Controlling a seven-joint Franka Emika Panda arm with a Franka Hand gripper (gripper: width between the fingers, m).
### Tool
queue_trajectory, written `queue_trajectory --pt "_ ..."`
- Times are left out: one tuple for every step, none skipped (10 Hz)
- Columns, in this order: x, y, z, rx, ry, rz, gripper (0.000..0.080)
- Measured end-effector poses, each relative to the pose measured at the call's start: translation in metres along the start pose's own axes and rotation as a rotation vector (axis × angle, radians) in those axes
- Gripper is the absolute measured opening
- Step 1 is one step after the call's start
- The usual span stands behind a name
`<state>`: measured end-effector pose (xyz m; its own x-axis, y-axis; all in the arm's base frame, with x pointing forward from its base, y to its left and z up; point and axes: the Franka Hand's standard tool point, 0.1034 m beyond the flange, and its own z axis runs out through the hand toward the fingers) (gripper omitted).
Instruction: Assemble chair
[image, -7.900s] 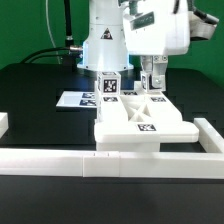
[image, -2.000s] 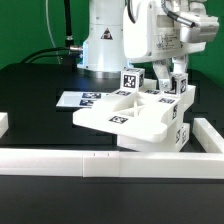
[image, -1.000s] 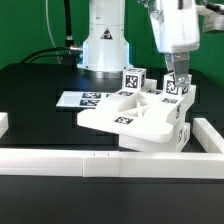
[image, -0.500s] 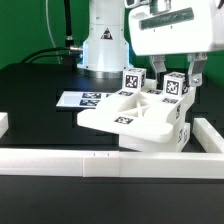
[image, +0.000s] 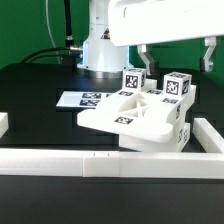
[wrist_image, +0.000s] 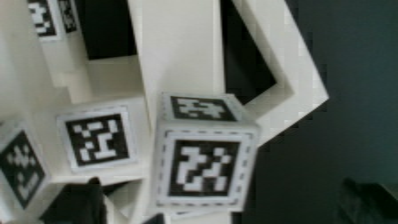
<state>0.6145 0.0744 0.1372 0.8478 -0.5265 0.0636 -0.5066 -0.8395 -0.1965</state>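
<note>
Matte white plastic, the chair sits partly assembled on the black surface, close against the low white border wall in the corner at the exterior view's right. We read that placement as deliberate: the wall gives the piece something to brace against while parts are pushed into it. Two tagged blocks stand up from its top, one toward the middle and one nearer the exterior view's right, with the slanted panels below them. The marker board lies flat just behind the chair.

Our pincer hangs above those blocks with its fingers spread wide, holding nothing and clear of the plastic. In the wrist view the tagged block sits in the lower middle of the frame, so we judge the arm is lined up over this part, either for a fresh grasp or to move off for the next loose piece.
</note>
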Motion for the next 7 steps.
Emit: queue_trajectory --pt "0.0 -0.003 -0.003 0.004 0.003 -0.075 0.0649" --pt "0.001 0.0 -0.001 0.001 0.003 -0.148 0.0649" --pt "0.002 0.001 -0.001 -0.004 0.004 -0.197 0.0649" --pt "0.003 0.003 -0.001 -0.016 0.008 -0.354 0.0649" --pt "0.004 0.004 0.0 -0.021 0.022 -0.519 0.0649" --pt "0.004 0.006 0.002 -0.026 0.027 -0.653 0.0649" --pt "0.005 0.009 0.003 -0.026 0.02 -0.758 0.0649"
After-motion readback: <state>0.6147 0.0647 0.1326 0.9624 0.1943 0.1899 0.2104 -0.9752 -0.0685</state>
